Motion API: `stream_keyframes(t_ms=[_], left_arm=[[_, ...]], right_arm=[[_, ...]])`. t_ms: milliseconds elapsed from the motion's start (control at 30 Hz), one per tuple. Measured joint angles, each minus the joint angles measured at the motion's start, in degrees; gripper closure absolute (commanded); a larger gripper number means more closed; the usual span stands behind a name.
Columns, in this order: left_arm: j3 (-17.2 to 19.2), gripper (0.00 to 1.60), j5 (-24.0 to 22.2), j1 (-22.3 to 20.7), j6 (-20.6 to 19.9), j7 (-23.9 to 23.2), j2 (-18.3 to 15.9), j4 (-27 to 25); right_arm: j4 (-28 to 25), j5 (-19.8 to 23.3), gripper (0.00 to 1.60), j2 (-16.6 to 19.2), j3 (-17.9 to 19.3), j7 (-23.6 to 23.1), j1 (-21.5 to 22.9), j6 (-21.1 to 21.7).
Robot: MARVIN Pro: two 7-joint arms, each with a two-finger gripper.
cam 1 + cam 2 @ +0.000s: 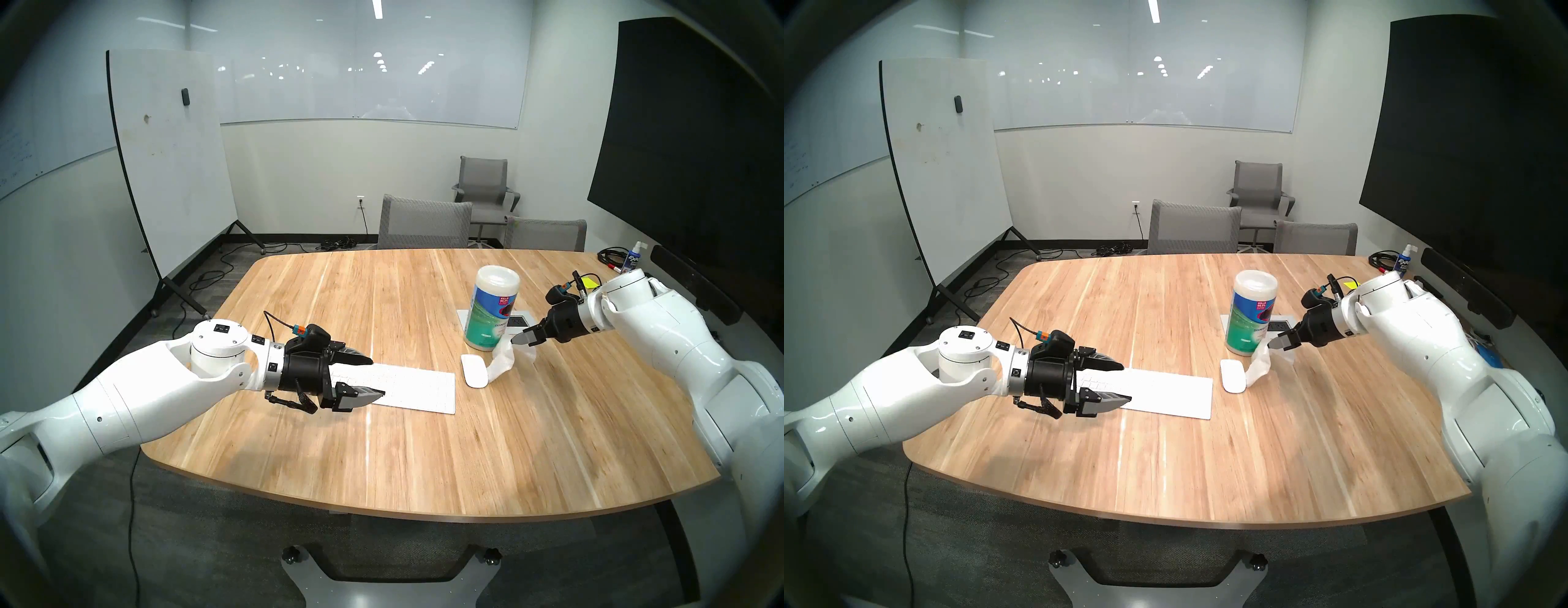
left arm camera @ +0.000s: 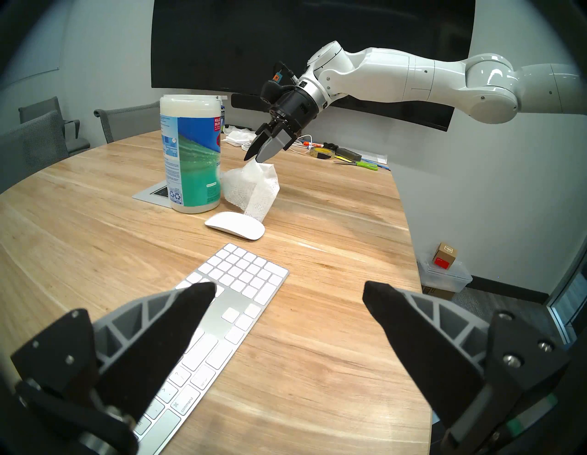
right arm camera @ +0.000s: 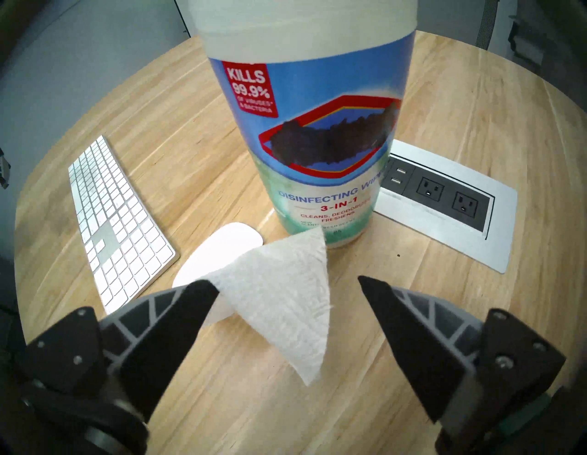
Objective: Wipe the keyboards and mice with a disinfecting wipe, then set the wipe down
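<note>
Set-down step: our right gripper point(image 3: 287, 286) stood wide, gripping nothing; wipe point(image 3: 286, 295) beside canister point(image 3: 317, 127); retreat next.

Keyboard's point(image 1: 407, 388) left end behind the left hand point(image 1: 369, 380).

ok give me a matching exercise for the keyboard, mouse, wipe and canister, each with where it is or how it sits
Things:
1. keyboard
2. mouse
3. wipe
4. canister

Places or states:
a. upright, beside the outlet panel
b. rumpled, rising from the table to the open right gripper
c. flat, its left end under the open left gripper
d. low on the table between keyboard and wipe

Pairs: 1-c, 2-d, 3-b, 4-a
</note>
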State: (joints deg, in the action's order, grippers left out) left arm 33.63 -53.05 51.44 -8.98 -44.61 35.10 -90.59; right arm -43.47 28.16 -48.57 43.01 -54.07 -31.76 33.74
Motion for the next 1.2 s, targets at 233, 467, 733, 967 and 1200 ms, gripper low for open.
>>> stream_keyframes(t_ms=[233, 467, 733, 967, 1200], left_arm=[[0.0, 0.0, 0.0, 0.0, 0.0, 0.0, 0.0, 0.0], [0.0, 0.0, 0.0, 0.0, 0.0, 0.0, 0.0, 0.0], [0.0, 0.0, 0.0, 0.0, 0.0, 0.0, 0.0, 0.0], [0.0, 0.0, 0.0, 0.0, 0.0, 0.0, 0.0, 0.0], [0.0, 0.0, 0.0, 0.0, 0.0, 0.0, 0.0, 0.0]], right_arm=[[-1.0, -0.3, 0.0, 0.2, 0.4, 2.0, 0.0, 0.0], [-1.3, -1.7, 0.0, 0.0, 0.6, 5.1, 0.0, -0.6], [1.2, -3.2, 0.0, -1.3, 0.6, 6.4, 0.2, -1.5], [3.4, -5.4, 0.0, -2.3, 0.5, 8.2, 0.4, -3.5], [6.6, -7.8, 0.0, -3.4, 0.2, 10.4, 0.9, -6.9]])
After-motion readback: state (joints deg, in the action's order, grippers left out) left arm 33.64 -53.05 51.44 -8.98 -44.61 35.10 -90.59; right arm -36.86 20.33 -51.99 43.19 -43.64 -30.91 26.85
